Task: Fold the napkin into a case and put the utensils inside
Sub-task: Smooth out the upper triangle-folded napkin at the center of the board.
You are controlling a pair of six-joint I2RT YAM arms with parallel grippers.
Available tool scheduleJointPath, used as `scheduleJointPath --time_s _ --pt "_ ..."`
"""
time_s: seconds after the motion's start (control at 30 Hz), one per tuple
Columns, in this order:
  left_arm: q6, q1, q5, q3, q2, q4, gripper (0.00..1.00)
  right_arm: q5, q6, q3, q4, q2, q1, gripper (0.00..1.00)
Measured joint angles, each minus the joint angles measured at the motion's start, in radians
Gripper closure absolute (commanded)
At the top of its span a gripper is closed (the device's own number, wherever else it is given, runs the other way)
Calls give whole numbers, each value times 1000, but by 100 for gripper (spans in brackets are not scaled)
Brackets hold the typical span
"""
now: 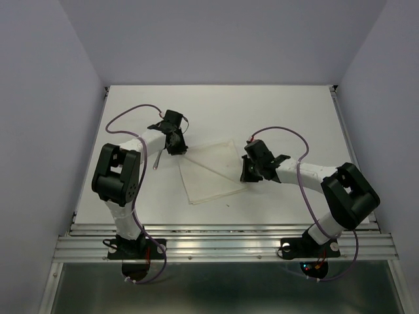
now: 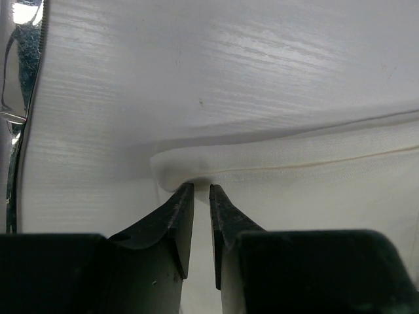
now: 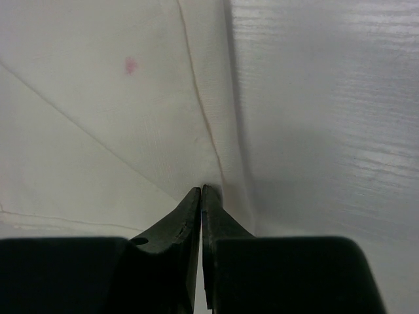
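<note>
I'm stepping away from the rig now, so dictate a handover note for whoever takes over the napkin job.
Left gripper: jaws narrowly apart at the far-left corner of the napkin; grip unclear.
Right gripper: shut on the napkin, at its right edge.
One utensil lies left of the napkin.
Done: napkin partly folded, layers overlapping.
Left: finish folding, insert utensils.

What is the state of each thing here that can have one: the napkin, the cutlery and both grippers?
napkin: flat on the table, partly folded, layers overlapping, not yet a narrow case.
utensil: lying on the table beside the napkin, not inside it.
left gripper: jaws slightly apart at a napkin corner; grip unclear.
right gripper: shut on the napkin's edge.
</note>
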Motion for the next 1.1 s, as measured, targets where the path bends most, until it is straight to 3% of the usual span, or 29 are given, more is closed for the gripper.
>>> scheduleJointPath --time_s 0.7,1.1 --pt "-4 20 -4 2 43 34 73 -15 15 -50 121 45 6 92" --pt "1 38 -27 98 -47 -60 71 61 -18 -41 4 -20 12 91"
